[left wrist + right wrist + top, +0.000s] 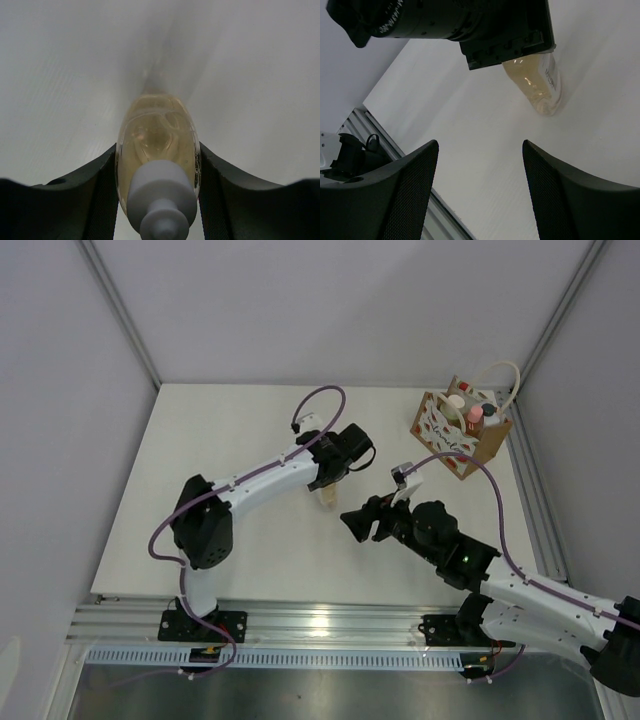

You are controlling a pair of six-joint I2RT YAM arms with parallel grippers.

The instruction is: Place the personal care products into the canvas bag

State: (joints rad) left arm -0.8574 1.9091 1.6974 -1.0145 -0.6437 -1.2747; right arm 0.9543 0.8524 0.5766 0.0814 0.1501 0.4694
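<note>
Squat amber flask with white cap [157,150] gripped in left gripper [330,488], mid-desk, base at or just above white desk [230,440], cannot tell which; only product outside bag. Right gripper [480,150] part-open, empty, near flask. Tan canvas bag with white printed panel [445,435] at far right corner, three bottles inside: cream-capped bottle [456,402], pink-capped orange bottle [474,418], black-capped bottle [488,410]. Left to do: flask into bag
</note>
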